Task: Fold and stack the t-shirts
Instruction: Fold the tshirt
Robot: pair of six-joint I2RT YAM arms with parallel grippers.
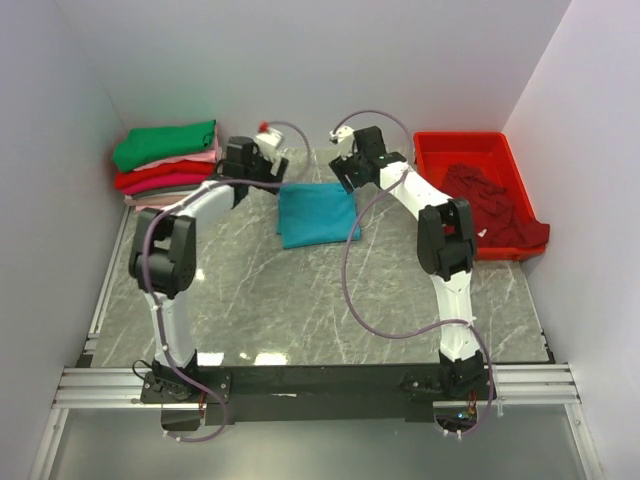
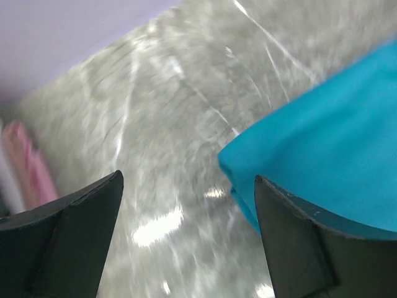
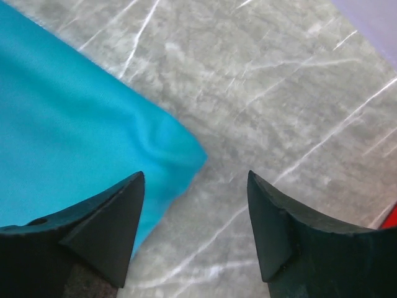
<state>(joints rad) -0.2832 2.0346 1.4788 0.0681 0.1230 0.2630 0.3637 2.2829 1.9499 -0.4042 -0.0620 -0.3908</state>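
A folded teal-blue t-shirt (image 1: 315, 213) lies on the grey marble table, far centre. My left gripper (image 1: 272, 172) is open and empty above its far left corner, which shows in the left wrist view (image 2: 322, 136). My right gripper (image 1: 345, 172) is open and empty above its far right corner, seen in the right wrist view (image 3: 74, 136). A stack of folded shirts stands at the far left: green (image 1: 165, 145) on top, pink (image 1: 185, 162) and red (image 1: 160, 181) below. A dark maroon shirt (image 1: 495, 205) lies crumpled in the red plastic tray (image 1: 440, 150).
The red tray stands at the far right against the white wall. White walls close in the table at the back and both sides. A metal rail runs along the table's left edge (image 1: 105, 290). Purple cables loop off both arms.
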